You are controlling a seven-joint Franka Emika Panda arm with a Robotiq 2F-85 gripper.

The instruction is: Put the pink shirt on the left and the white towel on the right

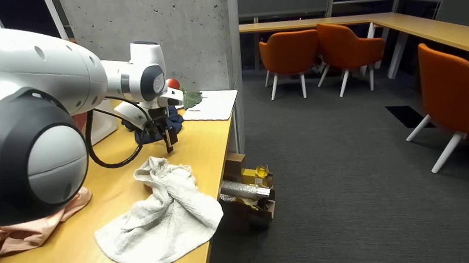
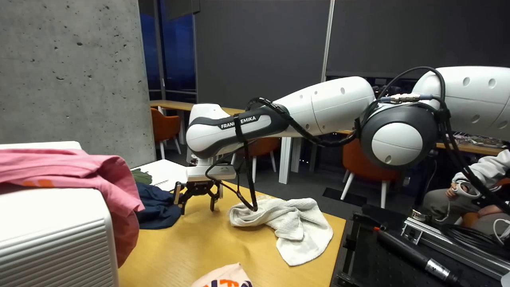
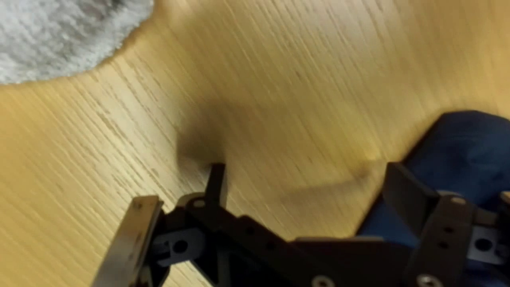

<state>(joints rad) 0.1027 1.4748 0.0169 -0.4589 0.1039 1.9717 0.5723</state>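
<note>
In an exterior view I'm mostly eyeing the cardboard box (image 1: 234,164) that's sitting down beside the wooden table (image 1: 115,196): it's holding a silvery wrapped roll (image 1: 243,189) and some crumpled yellow packaging (image 1: 254,175), and the rest in there is looking too dark for me to sort out. Up top, the white towel (image 1: 162,228) is lying rumpled right by the table's edge, and the pink shirt (image 1: 31,233) is lying bunched up apart from it, off to the left as I'm seeing it, with the robot arm (image 1: 35,61) partly blocking it. In an exterior view a white ribbed box (image 2: 51,235) is standing on the table, a brighter pink cloth (image 2: 71,171) is draping over its top and down the side, and honestly I'm not able to tell if it's holding anything inside. The shirt is just poking in at the bottom, showing off orange and dark lettering, and the towel is lying farther back. The gripper (image 2: 197,208) is hovering low between the towel and a dark blue cloth (image 2: 157,207), its fingers sitting wide. In the wrist view those two fingers are standing well apart, with wood grain showing between the tips. A bit of the towel is peeking in at the upper left, and the dark blue cloth is lying behind one finger on the right; whether they're touching, I'm not able to tell.
</note>
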